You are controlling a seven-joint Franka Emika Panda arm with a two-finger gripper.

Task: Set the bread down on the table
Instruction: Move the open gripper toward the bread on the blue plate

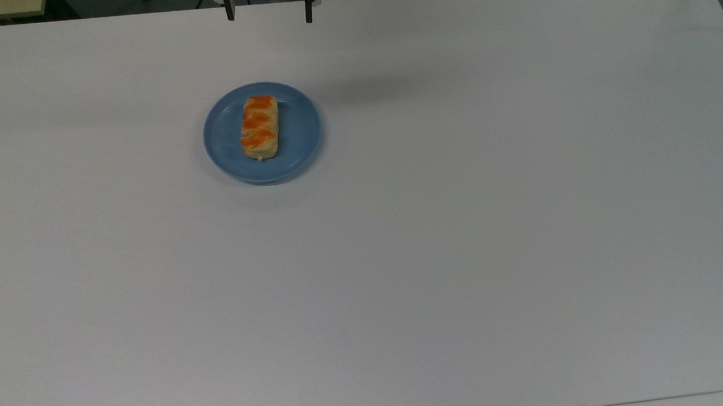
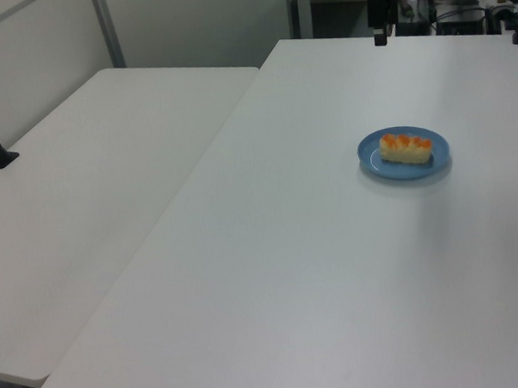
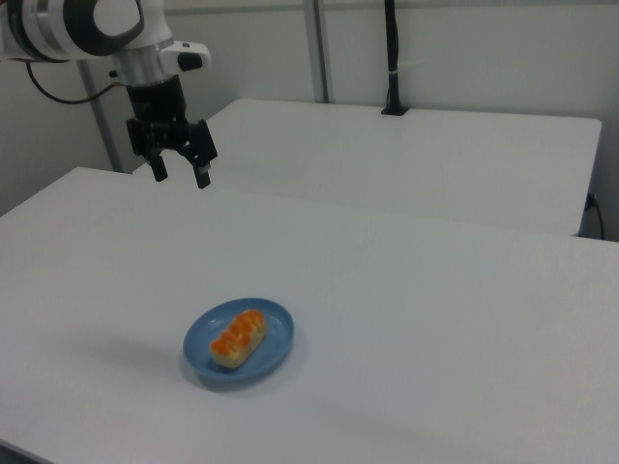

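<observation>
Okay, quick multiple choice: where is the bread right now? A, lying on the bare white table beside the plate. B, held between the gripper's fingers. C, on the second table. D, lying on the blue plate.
D: the bread lies on the blue plate, while the gripper hangs open and empty above the table, near its far edge in the top view.

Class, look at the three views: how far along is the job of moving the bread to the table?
Nothing is done: the bread lies on the blue plate. The end effector hangs open and empty, up and away from the plate. Left: reach, grasp, lift, and set it on the table.
</observation>
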